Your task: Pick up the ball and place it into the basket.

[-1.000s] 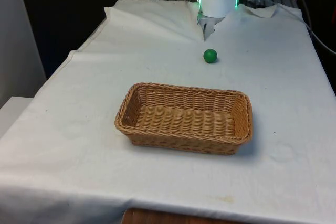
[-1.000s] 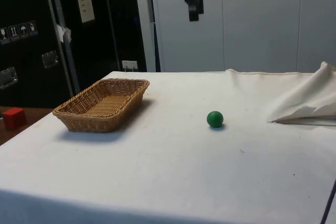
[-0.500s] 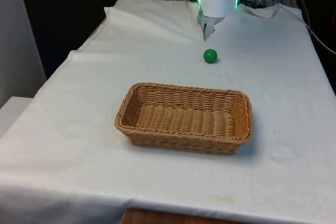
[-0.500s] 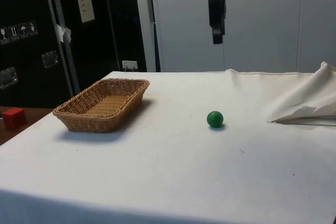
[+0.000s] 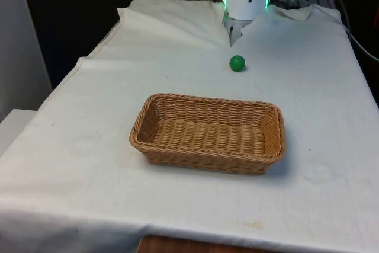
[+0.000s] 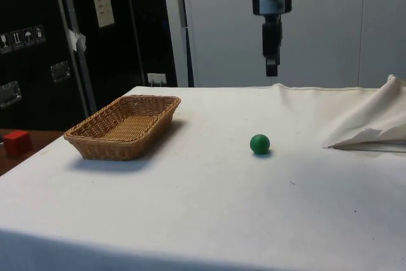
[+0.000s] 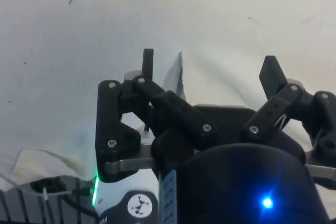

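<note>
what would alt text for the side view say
A black two-finger gripper hangs in the air above a small green ball resting on a white tablecloth. An empty woven wicker basket sits apart from the ball, with dark cabinets behind.

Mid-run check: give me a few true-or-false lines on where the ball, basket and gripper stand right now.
1. The green ball lies on the white cloth, outside the basket. True.
2. The gripper is shut on the ball. False: its fingers are spread apart, holding nothing, up in the air.
3. The basket holds nothing. True.
4. The ball touches the basket's rim. False: bare cloth separates them.
5. In the side view the gripper touches the table. False: it hangs well above it.
</note>
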Robot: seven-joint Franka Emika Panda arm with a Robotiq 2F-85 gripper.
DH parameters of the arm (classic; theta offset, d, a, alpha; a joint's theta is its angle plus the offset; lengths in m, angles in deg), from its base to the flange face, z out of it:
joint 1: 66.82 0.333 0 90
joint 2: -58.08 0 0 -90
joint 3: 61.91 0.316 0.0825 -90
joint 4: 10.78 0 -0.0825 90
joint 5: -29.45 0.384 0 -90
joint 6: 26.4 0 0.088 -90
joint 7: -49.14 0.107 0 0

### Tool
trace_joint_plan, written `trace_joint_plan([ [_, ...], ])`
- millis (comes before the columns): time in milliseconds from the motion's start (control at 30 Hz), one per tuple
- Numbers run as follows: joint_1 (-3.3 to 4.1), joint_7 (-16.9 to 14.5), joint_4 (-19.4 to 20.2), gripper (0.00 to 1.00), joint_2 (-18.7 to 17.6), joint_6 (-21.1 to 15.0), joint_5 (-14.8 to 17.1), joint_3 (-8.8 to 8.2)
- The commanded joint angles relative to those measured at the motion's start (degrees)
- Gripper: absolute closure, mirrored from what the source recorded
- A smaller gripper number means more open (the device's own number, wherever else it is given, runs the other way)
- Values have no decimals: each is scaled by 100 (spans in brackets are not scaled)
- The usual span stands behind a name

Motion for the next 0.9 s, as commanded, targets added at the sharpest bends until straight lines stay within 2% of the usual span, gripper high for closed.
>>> trace_joint_plan([
  [0,-6,23,57,0,-74,-195,-23,-11],
  [67,17,52,109,0,-241,-407,6,-11],
  [133,6,11,92,0,-206,-315,0,-17],
  [167,63,92,120,0,-378,-544,46,11],
  [267,120,138,126,0,-613,-773,132,57],
  [333,155,172,103,0,-877,-991,246,138],
  [367,109,132,120,0,-848,-963,218,149],
  [400,166,183,92,0,-968,-1071,281,166],
  [600,241,241,-52,0,-1627,-1518,584,407],
  [633,246,246,-80,0,-1725,-1581,630,441],
  [667,195,201,-52,0,-1621,-1490,567,424],
  [700,246,252,-103,0,-1816,-1633,676,481],
  [867,223,195,-120,0,-2275,-2028,814,556],
])
